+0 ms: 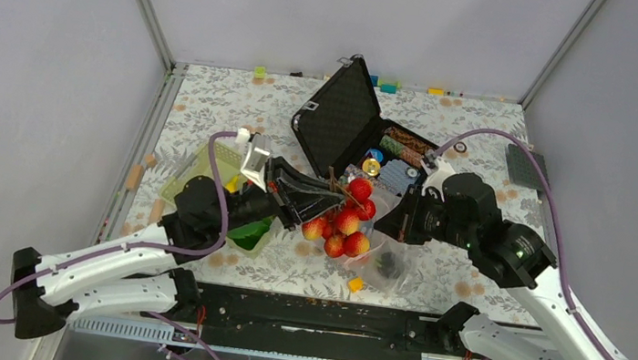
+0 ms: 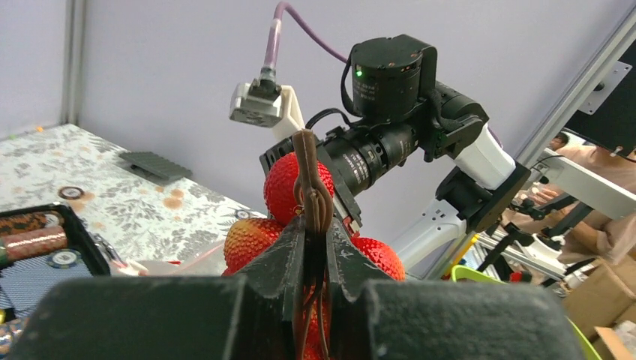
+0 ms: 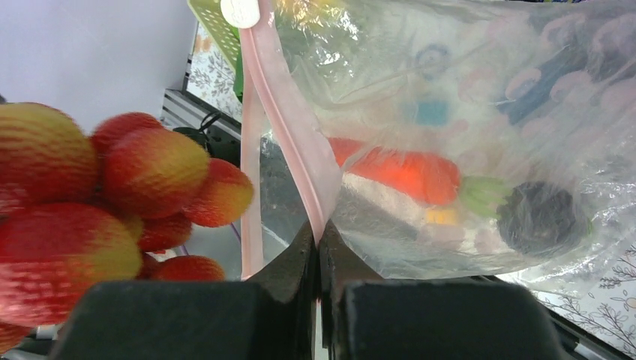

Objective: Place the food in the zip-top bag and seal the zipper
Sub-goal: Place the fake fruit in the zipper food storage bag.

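My left gripper (image 2: 315, 240) is shut on the brown stem (image 2: 309, 169) of the red berry cluster (image 1: 348, 216), which hangs in the air just left of the zip-top bag's mouth. The right gripper (image 3: 319, 244) is shut on the pale pink zipper (image 3: 289, 120) and holds that edge of the clear bag (image 3: 450, 75) up. Through the plastic I see an orange carrot (image 3: 405, 171) and a dark round fruit (image 3: 540, 217) inside. The berry cluster (image 3: 112, 195) fills the left of the right wrist view, outside the bag. From above, the bag (image 1: 383, 266) sags onto the table.
An open black hard case (image 1: 342, 114) with poker chips stands behind the bag. A light green basket (image 1: 216, 163) lies under the left arm. Small coloured blocks (image 1: 388, 86) line the far edge. A grey plate (image 1: 526, 167) lies at the right.
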You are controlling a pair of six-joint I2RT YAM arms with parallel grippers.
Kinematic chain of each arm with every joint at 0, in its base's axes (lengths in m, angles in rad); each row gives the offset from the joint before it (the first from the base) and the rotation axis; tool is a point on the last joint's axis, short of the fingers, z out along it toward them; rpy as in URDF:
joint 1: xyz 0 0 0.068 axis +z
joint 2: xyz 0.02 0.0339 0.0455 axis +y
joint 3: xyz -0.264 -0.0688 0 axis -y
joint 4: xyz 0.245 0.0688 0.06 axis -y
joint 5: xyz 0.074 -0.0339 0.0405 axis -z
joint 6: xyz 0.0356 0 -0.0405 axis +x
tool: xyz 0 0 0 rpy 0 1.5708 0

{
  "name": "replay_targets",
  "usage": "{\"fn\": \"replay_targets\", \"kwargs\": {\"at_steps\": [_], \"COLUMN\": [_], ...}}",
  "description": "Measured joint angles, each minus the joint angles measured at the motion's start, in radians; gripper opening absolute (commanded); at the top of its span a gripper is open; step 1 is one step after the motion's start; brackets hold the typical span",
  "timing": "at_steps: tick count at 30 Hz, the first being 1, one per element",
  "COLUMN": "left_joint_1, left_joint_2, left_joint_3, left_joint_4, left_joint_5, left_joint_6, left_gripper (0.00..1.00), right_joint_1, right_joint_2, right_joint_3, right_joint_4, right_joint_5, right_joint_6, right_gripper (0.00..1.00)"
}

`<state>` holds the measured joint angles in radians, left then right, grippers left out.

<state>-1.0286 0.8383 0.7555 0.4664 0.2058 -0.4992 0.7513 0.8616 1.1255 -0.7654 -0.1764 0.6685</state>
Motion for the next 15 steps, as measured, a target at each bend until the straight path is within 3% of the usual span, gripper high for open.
{"fn": "replay_targets", "kwargs": {"at_steps": [8,15], "left_joint_1": [-0.001,-0.002], "left_joint_2": [0.079,0.132], "left_joint_3": [-0.048,-0.071], "left_joint_4": [0.051,0.05], "left_joint_5": [0.026,-0.059], "left_joint_6": [-0.081,-0.098], "left_gripper": [0.0,0.0], "right_joint_1": [-0.001,-0.002], "right_joint_2": [-0.05,-0.079], "right_joint_3": [-0.028,-0.048], "right_joint_4": [0.04,0.065], "right_joint_5": [0.0,-0.009], "right_joint_6": [0.042,0.062], "right_gripper": [0.0,0.0]}}
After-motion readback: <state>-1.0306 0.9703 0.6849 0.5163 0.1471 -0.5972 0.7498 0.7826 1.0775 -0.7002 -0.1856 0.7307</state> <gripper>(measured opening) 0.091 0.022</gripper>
